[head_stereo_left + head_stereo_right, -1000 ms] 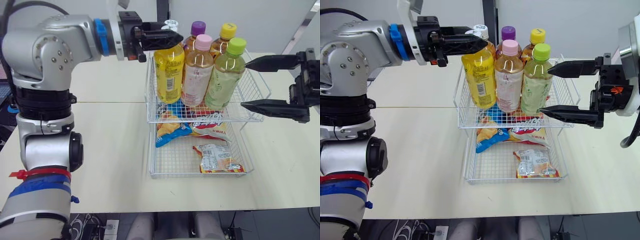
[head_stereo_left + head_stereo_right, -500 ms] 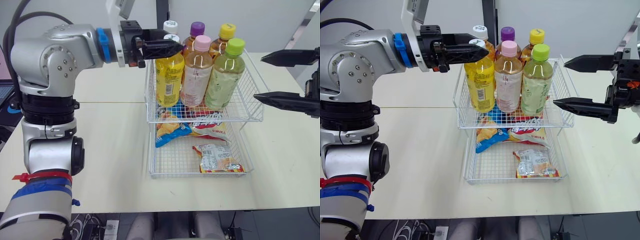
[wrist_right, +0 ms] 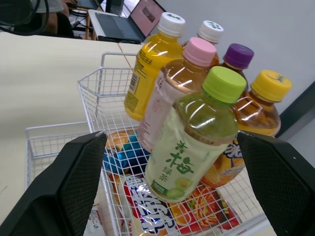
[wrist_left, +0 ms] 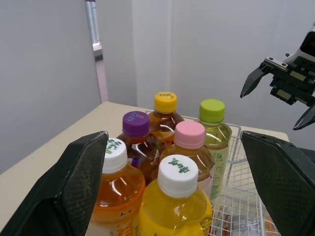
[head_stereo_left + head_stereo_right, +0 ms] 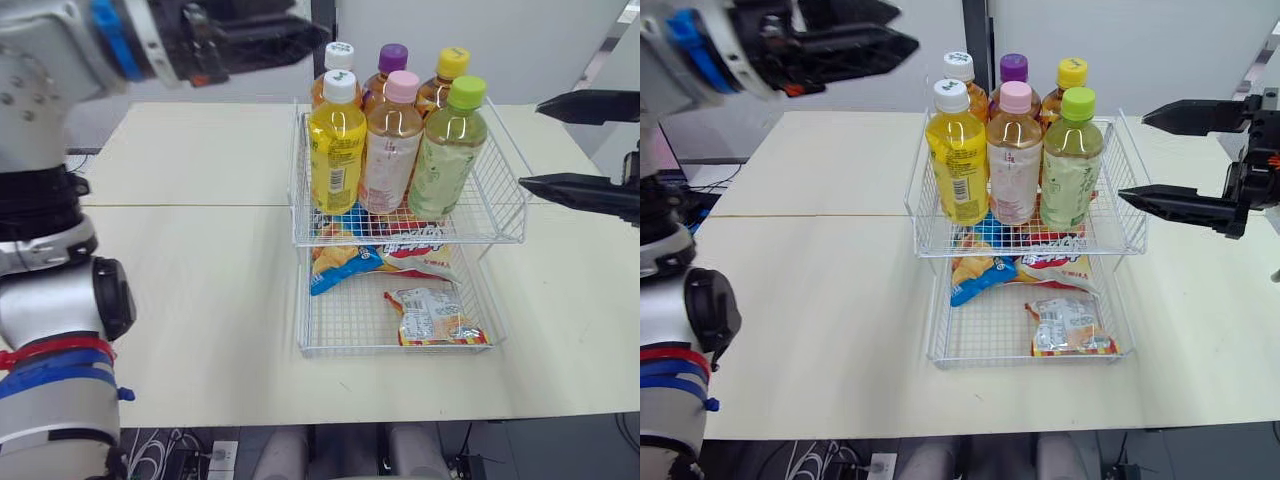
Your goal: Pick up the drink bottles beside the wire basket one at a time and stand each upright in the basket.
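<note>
Clearly Chinese lettering marks the green-capped bottle (image 3: pixel 189 147) — left end effector (image 5: pixel 906 27) and right end effector (image 5: pixel 1132 157) spread apart.

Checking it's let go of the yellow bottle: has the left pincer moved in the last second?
Yes. The left pincer has pulled back up and to the robot's left, away from the wire basket, leaving the yellow bottle standing inside.

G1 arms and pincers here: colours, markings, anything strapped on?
Left arm: rounded silver-grey housings, blue ring at the wrist, red zip tie and blue tape band lower down. Left pincer and right pincer: black, each with two long tapered fingers whose inner pads have a fine mesh texture.
</note>
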Available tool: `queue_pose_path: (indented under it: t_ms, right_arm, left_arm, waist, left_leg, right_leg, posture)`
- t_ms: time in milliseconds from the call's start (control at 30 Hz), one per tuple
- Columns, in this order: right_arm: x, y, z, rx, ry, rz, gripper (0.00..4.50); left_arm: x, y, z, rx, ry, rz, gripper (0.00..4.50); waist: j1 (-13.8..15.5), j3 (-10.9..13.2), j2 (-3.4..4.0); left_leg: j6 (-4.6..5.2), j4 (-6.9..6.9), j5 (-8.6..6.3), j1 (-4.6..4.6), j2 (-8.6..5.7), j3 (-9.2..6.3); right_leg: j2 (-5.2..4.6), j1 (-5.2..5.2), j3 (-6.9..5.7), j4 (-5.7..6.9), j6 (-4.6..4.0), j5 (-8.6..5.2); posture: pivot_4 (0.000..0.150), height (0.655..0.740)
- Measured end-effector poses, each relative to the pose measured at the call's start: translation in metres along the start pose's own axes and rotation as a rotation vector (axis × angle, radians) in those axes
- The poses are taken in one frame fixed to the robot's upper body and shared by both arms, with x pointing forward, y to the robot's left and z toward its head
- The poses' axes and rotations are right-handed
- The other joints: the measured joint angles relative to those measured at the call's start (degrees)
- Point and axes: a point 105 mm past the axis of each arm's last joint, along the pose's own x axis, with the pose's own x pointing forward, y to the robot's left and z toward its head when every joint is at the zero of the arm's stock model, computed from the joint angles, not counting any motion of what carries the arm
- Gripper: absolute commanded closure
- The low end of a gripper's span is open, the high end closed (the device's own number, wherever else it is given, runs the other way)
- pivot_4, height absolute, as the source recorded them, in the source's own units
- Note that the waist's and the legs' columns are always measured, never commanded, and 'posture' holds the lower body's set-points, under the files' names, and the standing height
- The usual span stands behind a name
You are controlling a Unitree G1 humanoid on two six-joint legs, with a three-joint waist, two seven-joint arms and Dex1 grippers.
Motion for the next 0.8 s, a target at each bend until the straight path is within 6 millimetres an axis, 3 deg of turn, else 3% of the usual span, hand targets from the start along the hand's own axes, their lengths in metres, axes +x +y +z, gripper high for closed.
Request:
queue_pose_path:
  t_ms: [100, 300, 533, 700, 800]
  right_arm:
    - [-0.007, -0.013, -0.008, -0.025, 0.017, -0.076, 0.0]
    - [-0.022, -0.034, -0.024, -0.079, 0.012, -0.212, 0.0]
    - [-0.046, -0.055, -0.083, -0.007, 0.106, -0.355, 0.0]
    - [-0.07, -0.055, -0.145, 0.063, 0.246, -0.46, 0.0]
    - [-0.076, -0.054, -0.176, 0.078, 0.298, -0.51, 0.0]
  left_arm:
    - [-0.034, 0.02, -0.011, 0.059, 0.07, 0.183, 0.02]
    - [-0.09, 0.051, -0.063, 0.107, 0.21, 0.495, 0.02]
    - [-0.139, 0.056, -0.133, 0.1, 0.337, 0.732, 0.02]
    - [-0.16, 0.049, -0.178, 0.087, 0.4, 0.811, 0.02]
    - [-0.163, 0.046, -0.193, 0.083, 0.401, 0.843, 0.02]
  waist:
    - [-0.13, -0.03, 0.06]
    - [0.19, -0.04, 0.04]
    - [0.49, -0.04, 0.04]
    - [0.48, -0.04, 0.05]
    - [0.42, -0.04, 0.05]
  left_leg:
    - [0.0, -0.04, 0.0, 0.11, 0.02, 0.17]
    - [0.06, 0.04, -0.03, 0.12, 0.01, 0.19]
    - [0.07, 0.03, -0.04, 0.11, 0.01, 0.19]
    - [0.08, 0.01, -0.05, 0.15, 0.01, 0.23]
    - [0.08, 0.01, -0.05, 0.19, 0.02, 0.27]
  right_leg:
    - [0.0, 0.0, 0.15, 0.03, 0.0, 0.0]
    - [-0.02, 0.07, 0.17, 0.0, 0.02, 0.02]
    - [-0.05, 0.07, 0.17, -0.01, 0.01, 0.03]
    - [-0.07, 0.1, 0.18, -0.01, 0.01, 0.03]
    - [-0.07, 0.1, 0.19, 0.02, 0.0, 0.04]
  posture:
    - [0.15, 0.74]
    - [0.15, 0.74]
    - [0.15, 0.74]
    - [0.15, 0.74]
    - [0.15, 0.74]
